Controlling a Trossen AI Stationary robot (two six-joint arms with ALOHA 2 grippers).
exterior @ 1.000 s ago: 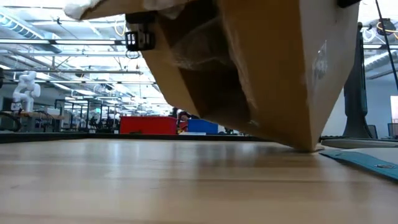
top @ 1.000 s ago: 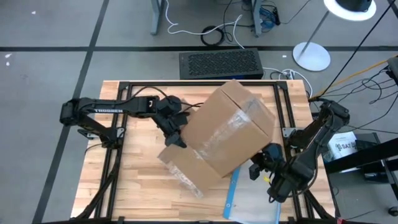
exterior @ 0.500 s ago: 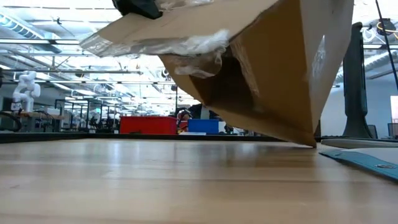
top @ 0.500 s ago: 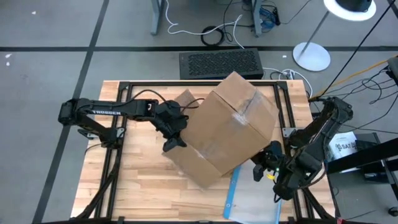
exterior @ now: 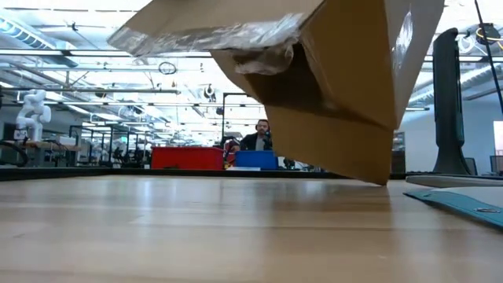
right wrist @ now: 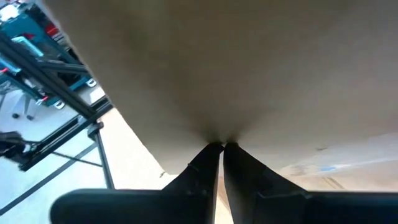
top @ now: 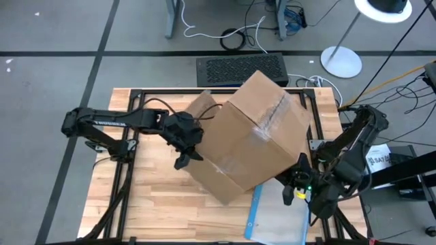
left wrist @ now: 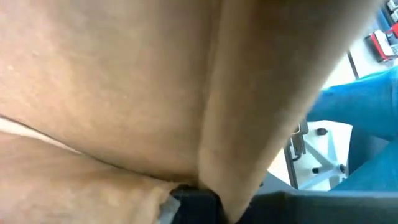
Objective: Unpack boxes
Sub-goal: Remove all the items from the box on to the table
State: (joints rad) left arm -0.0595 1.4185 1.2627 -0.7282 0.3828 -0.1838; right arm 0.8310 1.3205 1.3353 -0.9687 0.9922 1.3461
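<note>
A: Where is the box (top: 255, 133) right now?

B: Toward the right of the table (top: 146, 204), tipped up on one low corner. In the low view that corner just about meets the wood while the rest hangs clear, with the opened side and its loose tape (exterior: 212, 35) facing the near left.

A: Who has hold of it?

B: The left arm. The left gripper (top: 187, 153) is at the box's left side, jaws pinched together on the edge of a cardboard flap; its wrist view is filled with cardboard, with the flap edge running straight into the fingers. The right gripper (right wrist: 222, 155) is at the box's near right corner, jaws nearly together with the fingertips pressed against the flat face of the cardboard.

A: So how far along is the unpacking?

B: Mid-way, I would judge. The tape is cut or peeled and a flap stands open, so the opening is done. A clear pouch with a blue edge (top: 272, 214) lies on the table near the right gripper, possibly something from the box, though I cannot tell. The dark inside shows nothing I can make out.

A: And what is left?

B: Probably tipping it further to empty it, then setting the carton aside.
</note>
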